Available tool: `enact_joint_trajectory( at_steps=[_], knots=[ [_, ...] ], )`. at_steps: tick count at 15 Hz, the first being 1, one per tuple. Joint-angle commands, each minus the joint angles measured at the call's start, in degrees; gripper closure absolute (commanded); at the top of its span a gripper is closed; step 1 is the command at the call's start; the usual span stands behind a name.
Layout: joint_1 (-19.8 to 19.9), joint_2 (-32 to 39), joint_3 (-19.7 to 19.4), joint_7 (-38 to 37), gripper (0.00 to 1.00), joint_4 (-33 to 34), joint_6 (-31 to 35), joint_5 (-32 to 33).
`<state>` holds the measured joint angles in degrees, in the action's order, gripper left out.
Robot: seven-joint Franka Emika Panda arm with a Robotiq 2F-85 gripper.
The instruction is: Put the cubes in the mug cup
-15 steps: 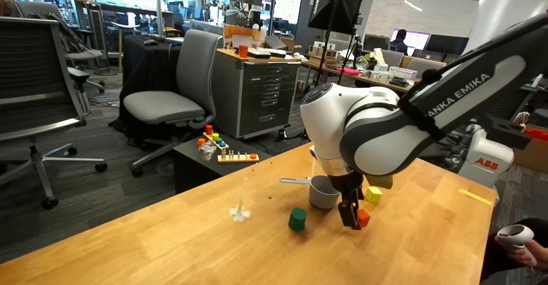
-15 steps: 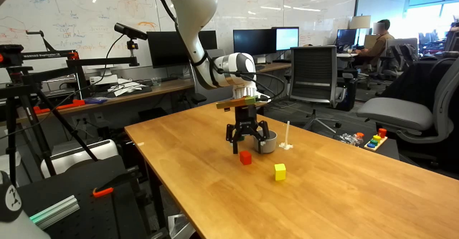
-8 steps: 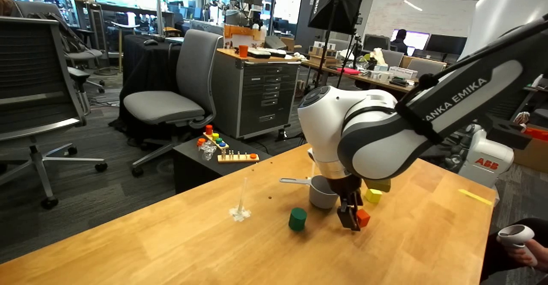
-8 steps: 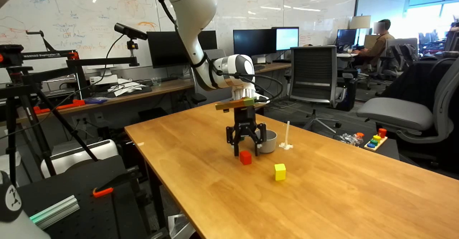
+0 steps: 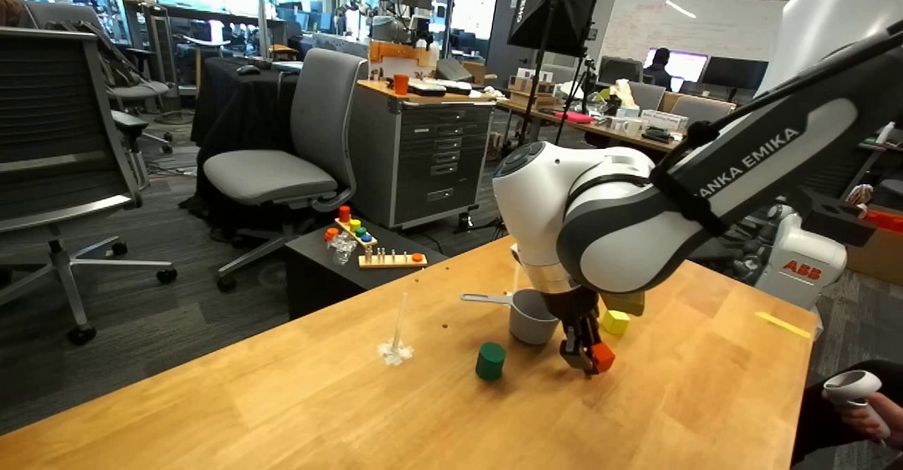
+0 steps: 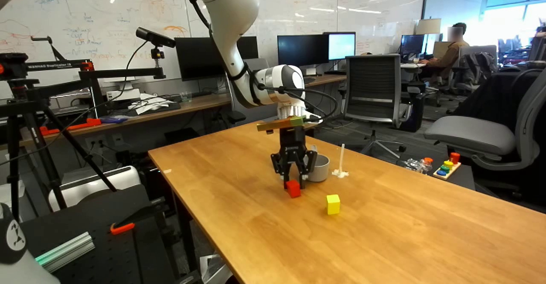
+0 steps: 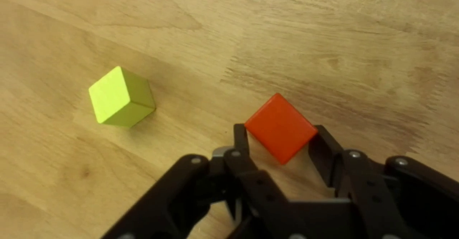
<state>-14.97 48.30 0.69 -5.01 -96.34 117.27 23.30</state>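
Bench [image 6: 405, 233]: in an exterior view, left corner and left edge in sight; bare wood spreads wide from the yellow block [image 6: 333, 204] toward the near side and the right edge.
Gripper [image 6: 294, 185]: pointing down, jaws narrow, pinching the red block [image 6: 293, 189]; well in from the left edge.
Mug cup [image 6: 322, 172]: upright on the bench, just behind the gripper, which covers part of it; gap between the two not readable.
White stick [image 6: 342, 158]: upright between mug cup and right edge.
Green block [image 5: 490, 362]: in an exterior view, upright, in front of the mug cup and left of the gripper, apart from both; shows clearly only here.
Handle [image 5: 485, 299]: reaches left from the mug cup, ending short of the long left edge.
Clear stick [image 5: 400, 325]: upright, left of the green block, white tape [image 5: 395, 353] round its foot; open wood from both down to the near side.
Arm [image 5: 621, 244]: hides part of the far edge.
Yellow strip [image 5: 782, 324]: flat, near the right corner.
Red block, wrist view: turned like a diamond, one of the fingertips [image 7: 241, 138] touching each of two opposite corners, a contact both exterior views leave unclear; whether its underside meets the wood, cannot tell.
Yellow block, wrist view: well apart from the red block, bare wood between.
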Motion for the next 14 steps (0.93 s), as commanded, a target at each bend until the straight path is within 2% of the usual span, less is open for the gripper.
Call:
enact_joint_trajectory(
  at_steps=[1,4,14],
  knots=[
    [0.33,0.8,-0.31,-0.33,0.78,1.87,-2.42,-1.37],
    [0.9,0.23,-0.25,-0.43,0.78,1.8,-3.04,-2.09],
    [3.39,-8.22,-0.21,-0.31,0.78,3.28,-2.03,-4.09]
  ],
)
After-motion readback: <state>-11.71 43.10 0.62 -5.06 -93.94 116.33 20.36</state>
